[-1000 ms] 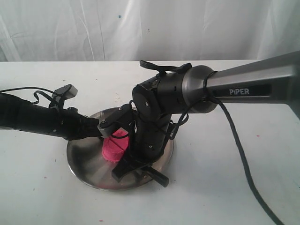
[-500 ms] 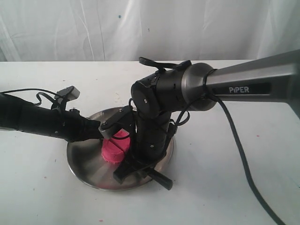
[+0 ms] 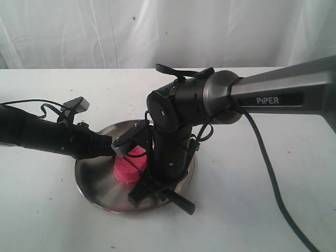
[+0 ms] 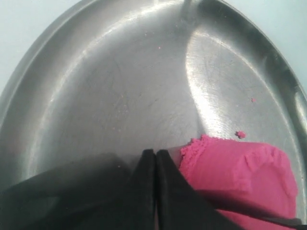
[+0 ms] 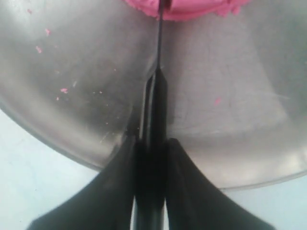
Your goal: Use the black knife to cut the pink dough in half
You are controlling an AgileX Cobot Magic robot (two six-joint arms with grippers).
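Note:
The pink dough (image 3: 128,169) sits on the round steel plate (image 3: 94,181), partly behind my right arm. In the left wrist view the pink dough (image 4: 240,167) lies just beside my left gripper (image 4: 156,153), whose fingers are shut together with nothing between them. My right gripper (image 5: 152,143) is shut on the black knife (image 5: 158,91). The thin blade runs edge-on across the steel plate (image 5: 86,105) into the pink dough (image 5: 192,7). In the exterior view the knife handle (image 3: 178,201) sticks out over the plate's front rim.
White tabletop (image 3: 262,210) surrounds the plate, with a white curtain (image 3: 157,31) behind. Pink crumbs (image 5: 63,90) dot the plate. The right arm's cable (image 3: 268,173) trails across the table on the right. The left arm (image 3: 42,136) lies low along the table.
The right gripper and knife have slid slightly toward the plate's front rim. The left arm has barely shifted. The dough stays put.

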